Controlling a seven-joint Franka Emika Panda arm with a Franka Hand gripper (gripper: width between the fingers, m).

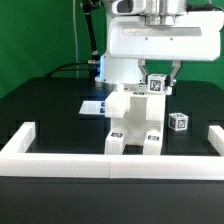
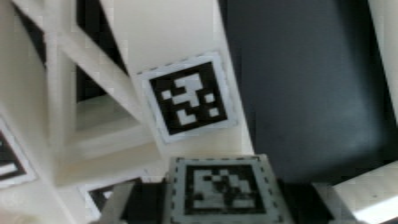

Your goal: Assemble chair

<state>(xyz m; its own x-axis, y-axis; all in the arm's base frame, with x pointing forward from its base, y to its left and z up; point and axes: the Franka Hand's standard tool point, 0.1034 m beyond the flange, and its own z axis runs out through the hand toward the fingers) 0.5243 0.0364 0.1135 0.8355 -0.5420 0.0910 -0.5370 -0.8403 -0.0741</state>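
chair [image 1: 132, 122] partly built at centre of exterior view, one tagged block [image 1: 178, 121] loose right of centre; gripper [image 1: 161, 74] at top post [image 1: 157, 84], clamped on a small tagged block

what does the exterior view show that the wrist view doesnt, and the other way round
Only the exterior view: the partly built chair standing on the table, a loose tagged block, the marker board, the border wall and the arm. Only the wrist view: the chair close up, from above. Both: white tagged parts and the black table.
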